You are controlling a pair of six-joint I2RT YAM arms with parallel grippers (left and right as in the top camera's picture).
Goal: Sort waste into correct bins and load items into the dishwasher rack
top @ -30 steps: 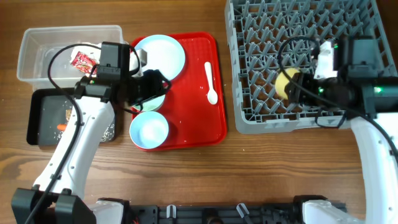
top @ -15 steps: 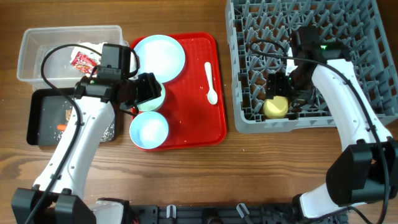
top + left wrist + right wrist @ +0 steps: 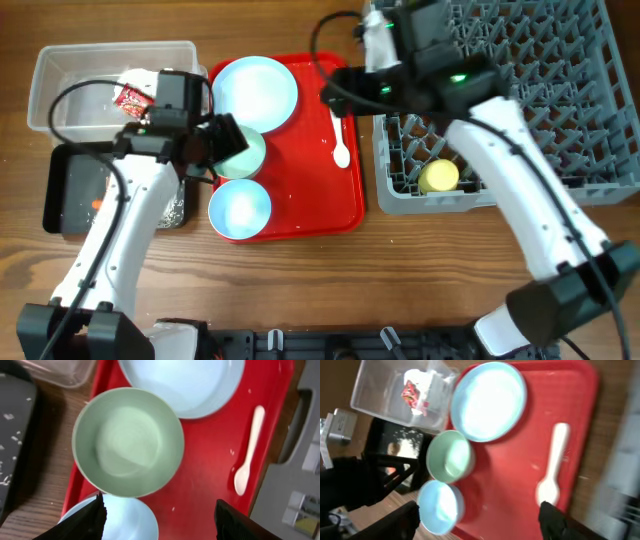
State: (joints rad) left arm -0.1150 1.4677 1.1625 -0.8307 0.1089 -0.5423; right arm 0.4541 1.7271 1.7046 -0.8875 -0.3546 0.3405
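My left gripper (image 3: 226, 138) is open and empty above the pale green bowl (image 3: 250, 156), which fills part of the left wrist view (image 3: 127, 449). My right gripper (image 3: 338, 98) is open and empty over the red tray (image 3: 310, 195), near the white spoon (image 3: 340, 130). The light blue plate (image 3: 258, 92) and light blue bowl (image 3: 240, 210) sit on that tray. The yellow cup (image 3: 438, 177) lies in the grey dishwasher rack (image 3: 520, 110). The red-and-white wrapper (image 3: 131, 97) is in the clear tub (image 3: 70, 70). The carrot (image 3: 97, 205) and rice grains are in the black tray (image 3: 60, 200).
The right wrist view shows the plate (image 3: 487, 400), green bowl (image 3: 450, 456), blue bowl (image 3: 440, 505), spoon (image 3: 552, 467) and tub (image 3: 380, 395), blurred. The rack's near-left corner sits close to the red tray's right edge. Bare wooden table lies in front.
My right gripper has let go of the yellow cup, which stays in the rack, and has swung left over the red tray. My left gripper has shifted slightly over the green bowl.
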